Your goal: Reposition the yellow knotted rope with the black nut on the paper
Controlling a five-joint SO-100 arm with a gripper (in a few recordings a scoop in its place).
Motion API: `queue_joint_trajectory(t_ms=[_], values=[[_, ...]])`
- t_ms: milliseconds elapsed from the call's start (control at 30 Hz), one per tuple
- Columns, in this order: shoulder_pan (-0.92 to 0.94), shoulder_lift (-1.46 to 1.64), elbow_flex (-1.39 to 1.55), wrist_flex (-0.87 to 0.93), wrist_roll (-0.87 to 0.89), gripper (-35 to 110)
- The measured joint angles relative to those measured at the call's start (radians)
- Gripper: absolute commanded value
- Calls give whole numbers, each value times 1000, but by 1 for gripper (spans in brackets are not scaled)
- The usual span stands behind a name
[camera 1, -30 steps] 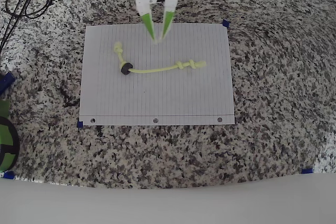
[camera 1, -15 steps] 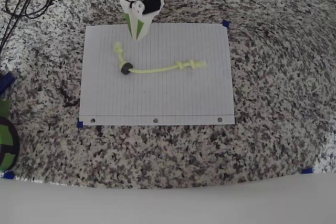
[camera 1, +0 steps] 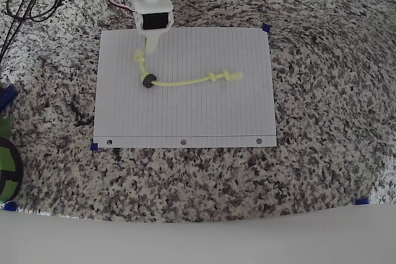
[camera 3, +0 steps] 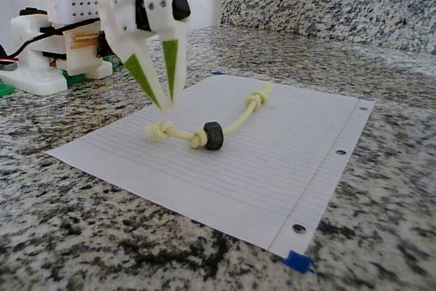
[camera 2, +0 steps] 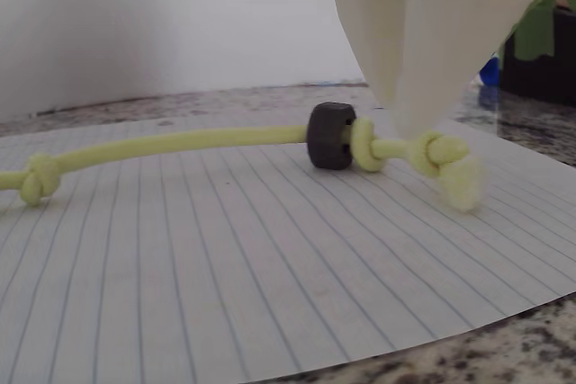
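Paper (camera 1: 185,109), white lined sheet with three punched holes along its lower edge, lies flat on the granite countertop (camera 1: 322,153), centre-left of the overhead frame. Yellow knotted rope (camera 1: 185,82) lies on the paper's upper half, running from a knotted end at upper left, down to the black nut (camera 1: 148,81), then right to a double knot. Nut is threaded on the rope, sitting against a knot.

Gripper (camera 3: 165,103) hangs tips-down over the rope's left knotted end (camera 3: 158,131) in the fixed view, fingers slightly parted, narrow gap at the tips, nothing between them. Tips are just above the paper, not touching the rope there. Wrist view: a pale finger (camera 2: 423,33) comes down right by the end knots, nut (camera 2: 329,135) just left of it. Blue tape (camera 1: 266,28) marks the paper's corners.
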Motion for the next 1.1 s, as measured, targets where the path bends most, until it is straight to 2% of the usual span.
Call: queue_joint_trajectory(t_ms=[367, 733, 1100], values=[[51, -135, -26, -2, -61, 0], [126, -183, -94, -75, -71, 0], [57, 2, -95, 103, -123, 0]])
